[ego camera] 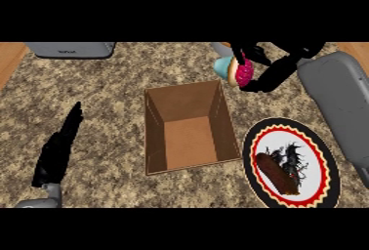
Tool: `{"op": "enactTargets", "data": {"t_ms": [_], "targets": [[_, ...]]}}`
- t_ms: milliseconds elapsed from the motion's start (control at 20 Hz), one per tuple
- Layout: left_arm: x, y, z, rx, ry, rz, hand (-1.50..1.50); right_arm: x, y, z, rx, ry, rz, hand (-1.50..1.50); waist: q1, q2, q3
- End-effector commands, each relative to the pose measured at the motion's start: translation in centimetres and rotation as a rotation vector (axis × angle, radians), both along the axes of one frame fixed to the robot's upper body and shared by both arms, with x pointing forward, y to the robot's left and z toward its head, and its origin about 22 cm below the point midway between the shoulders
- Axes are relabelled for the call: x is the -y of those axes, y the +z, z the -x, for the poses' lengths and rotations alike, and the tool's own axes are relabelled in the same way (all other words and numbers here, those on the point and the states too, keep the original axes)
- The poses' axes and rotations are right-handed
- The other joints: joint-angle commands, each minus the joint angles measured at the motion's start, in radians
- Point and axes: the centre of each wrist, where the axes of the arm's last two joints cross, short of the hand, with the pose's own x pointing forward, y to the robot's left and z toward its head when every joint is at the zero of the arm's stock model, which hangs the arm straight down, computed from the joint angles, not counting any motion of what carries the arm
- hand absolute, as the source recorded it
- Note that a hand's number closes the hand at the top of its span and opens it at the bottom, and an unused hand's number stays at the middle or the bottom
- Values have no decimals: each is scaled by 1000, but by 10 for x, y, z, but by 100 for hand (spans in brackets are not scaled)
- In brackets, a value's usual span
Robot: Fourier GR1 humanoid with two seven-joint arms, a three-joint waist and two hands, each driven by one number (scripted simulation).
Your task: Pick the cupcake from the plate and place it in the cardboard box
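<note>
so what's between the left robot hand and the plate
The open cardboard box sits between left robot hand and plate, seen in the head view.

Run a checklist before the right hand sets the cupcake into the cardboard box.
1. Cupcake held by the right hand: ok, the fingers curl round it.
2. Cupcake off the plate: ok, it is lifted well away from it.
3. Cardboard box open, with its floor bare: ok.
4. Cupcake over the box's opening: not ok, it shows beyond the far right corner.
5. Cupcake upright: not ok, it is tilted, with the frosting facing sideways.
6. Left hand out of the way: ok, it rests open at the view's left, apart from the box.
</note>
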Motion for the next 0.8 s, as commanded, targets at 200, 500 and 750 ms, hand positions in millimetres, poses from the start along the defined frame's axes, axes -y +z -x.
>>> {"op": "enactTargets", "data": {"t_ms": [200, 500, 750], "targets": [[-2, 6, 2, -12, 12, 8, 0, -93, -13, 21, -60, 132, 66, 150, -7, 0, 0], [-10, -3, 13, -3, 8, 0, 0, -126, -25, 32, -84, 145, 192, 150, -4, 1, 0], [-15, -8, 18, 2, 2, 0, 0, -167, -60, 60, -74, 92, 261, 150, -6, 0, 0]]}}
